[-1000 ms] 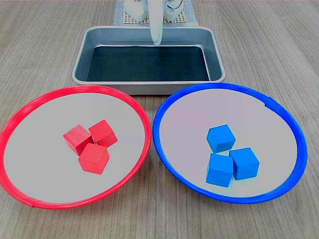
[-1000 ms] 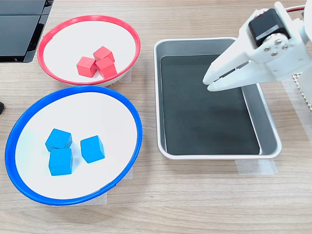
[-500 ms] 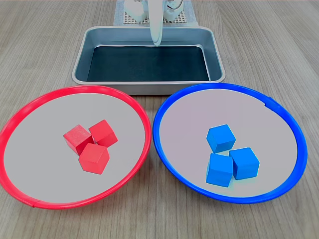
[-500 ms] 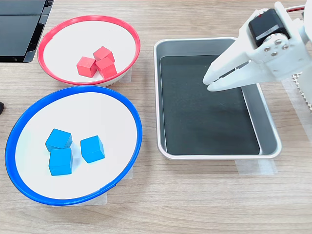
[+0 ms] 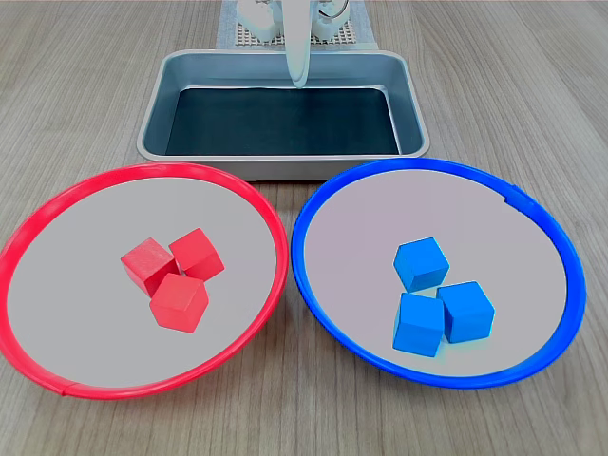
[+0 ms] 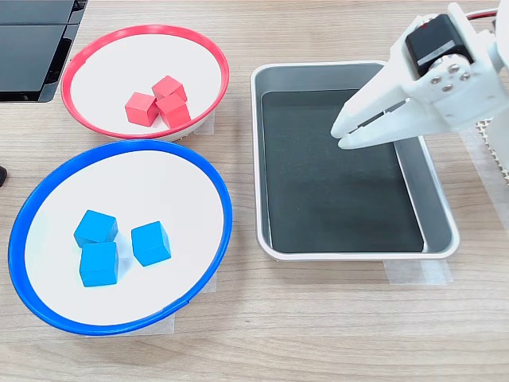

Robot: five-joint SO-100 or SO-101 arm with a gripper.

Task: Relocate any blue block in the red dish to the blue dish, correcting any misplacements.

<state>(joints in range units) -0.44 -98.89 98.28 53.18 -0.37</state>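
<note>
The white gripper (image 6: 340, 135) hangs over the rectangular metal tray (image 6: 262, 159), tips nearly pressed together with only a thin slit between them, holding nothing. Nothing differs from the frames half a second and one second ago: the arm is in the same pose and every cube sits where it did.

In the first exterior view the gripper (image 5: 298, 81) appears edge-on as a narrow white blade pointing down over the far wall of the tray (image 5: 152, 128). The tray directly beneath it has a dark liner and holds no cubes.

Beyond the tray, away from the gripper's tips, sit two round shallow dishes side by side, both well apart from the gripper. The red dish (image 6: 71, 107) (image 5: 277, 249), at the first exterior view's left, holds three red cubes (image 6: 157, 102) (image 5: 176, 275) bunched together and touching near its middle. No blue cube lies in it.

The blue dish (image 6: 225, 208) (image 5: 299, 266), at the first exterior view's right, holds all three blue cubes. One blue block (image 6: 150, 243) (image 5: 421, 263) sits slightly apart from the other two blue cubes (image 6: 97, 247) (image 5: 443, 316), which touch each other.

A dark flat object (image 6: 32, 44) lies at the second exterior view's upper left corner, beside the red dish.
</note>
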